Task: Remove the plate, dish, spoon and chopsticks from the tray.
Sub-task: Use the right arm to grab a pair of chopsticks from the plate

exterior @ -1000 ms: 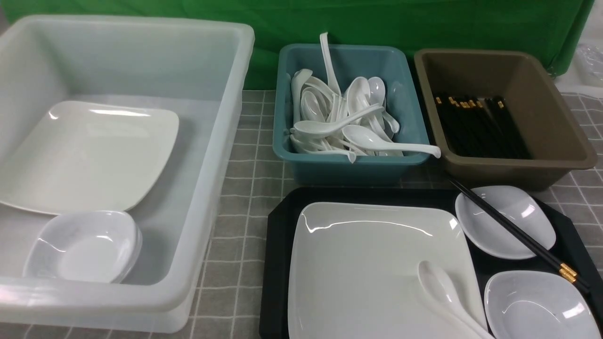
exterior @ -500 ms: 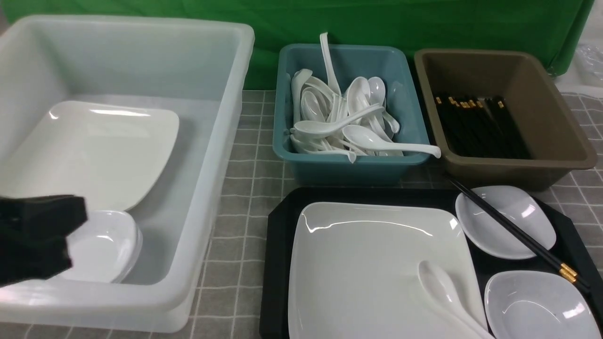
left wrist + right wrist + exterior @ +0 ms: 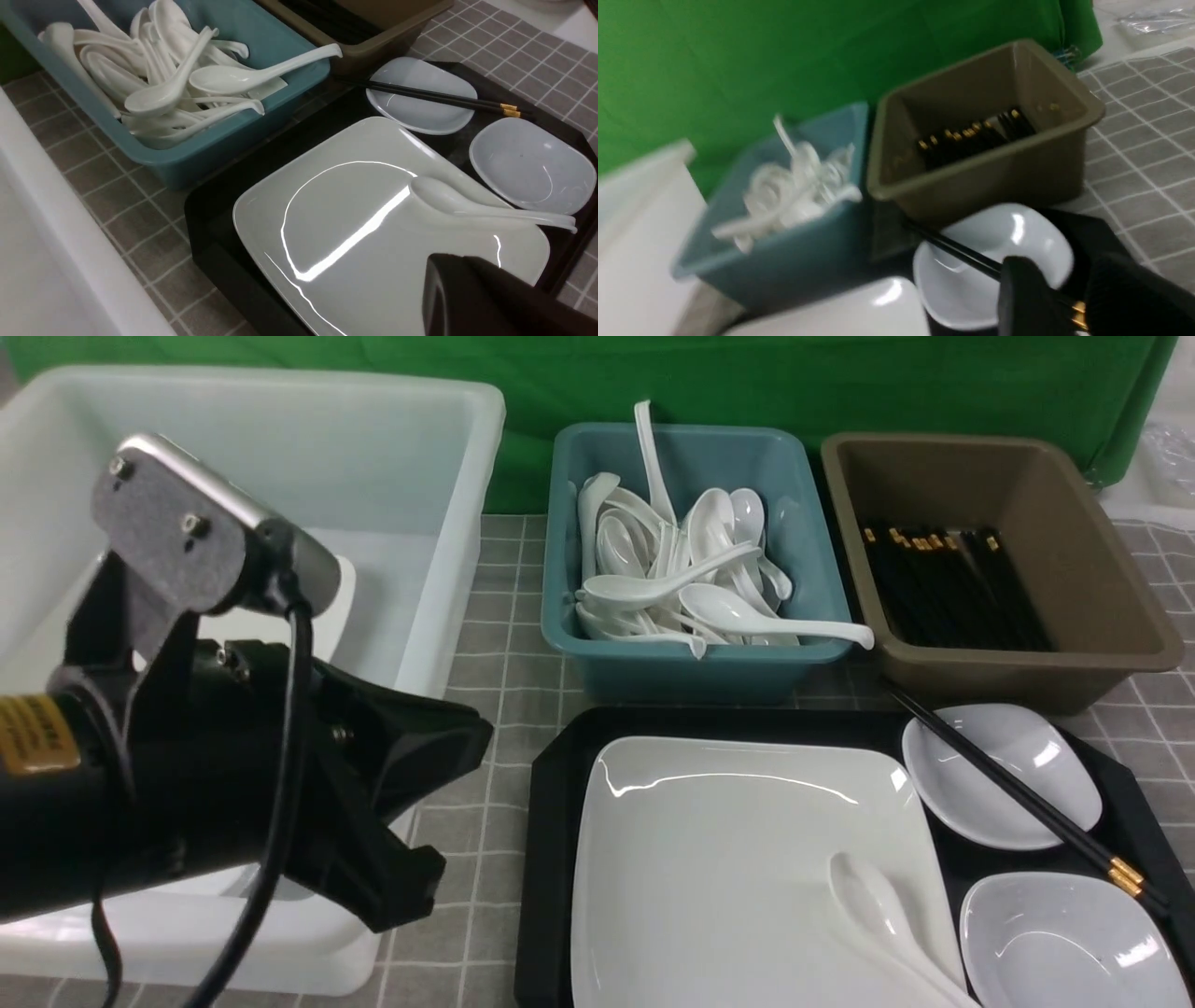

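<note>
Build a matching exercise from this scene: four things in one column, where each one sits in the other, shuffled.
Things
1. plate
2. spoon
3. chopsticks
4. brown tub

Places
A. across the far small dish
B. off the tray, beyond its far edge
C. flat on the tray floor
D. on the plate, near its right edge

Pairs: 1-C, 2-D, 3-A, 4-B

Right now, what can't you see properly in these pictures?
- Front view: the left arm hides most of the white bin and what's inside.
- Front view: the spoon handle is cut off by the bottom edge.
- Right wrist view: blur; unclear whether the right gripper touches the chopsticks.
</note>
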You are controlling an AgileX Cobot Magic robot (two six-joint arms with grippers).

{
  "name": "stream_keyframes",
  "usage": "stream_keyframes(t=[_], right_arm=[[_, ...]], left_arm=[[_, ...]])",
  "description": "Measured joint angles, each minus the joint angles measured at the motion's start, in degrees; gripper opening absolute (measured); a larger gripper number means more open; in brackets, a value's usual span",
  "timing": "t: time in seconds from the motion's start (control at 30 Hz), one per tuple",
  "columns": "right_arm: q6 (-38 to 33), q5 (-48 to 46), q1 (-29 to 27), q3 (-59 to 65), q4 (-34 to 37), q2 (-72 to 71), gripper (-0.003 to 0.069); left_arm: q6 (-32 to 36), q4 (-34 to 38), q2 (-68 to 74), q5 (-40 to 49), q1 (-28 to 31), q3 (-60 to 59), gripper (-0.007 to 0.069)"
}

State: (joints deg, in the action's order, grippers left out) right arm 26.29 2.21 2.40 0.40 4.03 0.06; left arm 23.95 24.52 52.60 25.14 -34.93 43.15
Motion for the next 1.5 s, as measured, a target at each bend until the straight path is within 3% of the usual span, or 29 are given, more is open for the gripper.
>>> stream_keyframes(t=[0.13, 0.23, 0.33, 0.6, 0.8, 1.07, 1.5], right_arm=[[4.48, 0.29, 0.29, -0.61, 0.47, 0.23, 0.0238], [1.22, -7.36, 2.16, -5.92, 0.54, 4.20, 0.0218], [-12.70, -20.15, 7.40, -19.97, 0.54, 19.31, 0.0186], [-32.48, -39.76, 12.03, -43.34, 0.43, 54.06, 0.0185], [-38.45, -48.48, 10.72, -58.98, -3.09, 77.32, 0.0308], [-39.73, -49.98, 5.66, -68.53, -3.61, 94.10, 0.0454], [-40.82, -43.81, 4.55, -70.42, -4.03, 105.28, 0.0456]], left_arm=[[0.12, -0.29, 0.00, 0.59, 0.00, 0.00, 0.0008], [0.12, -0.36, 0.00, 1.50, 0.00, 0.00, 0.0008], [0.19, -0.40, 0.06, 1.78, 0.00, 0.00, 0.0008], [3.35, -0.46, -1.44, 2.17, -0.05, 0.00, 0.0008], [3.35, -1.55, -10.15, 5.44, -0.05, 0.02, 0.0008], [3.30, -1.49, -17.21, 13.04, -0.06, 0.07, 0.0008], [2.05, -1.55, -18.18, 15.07, -0.06, 0.07, 0.0008]])
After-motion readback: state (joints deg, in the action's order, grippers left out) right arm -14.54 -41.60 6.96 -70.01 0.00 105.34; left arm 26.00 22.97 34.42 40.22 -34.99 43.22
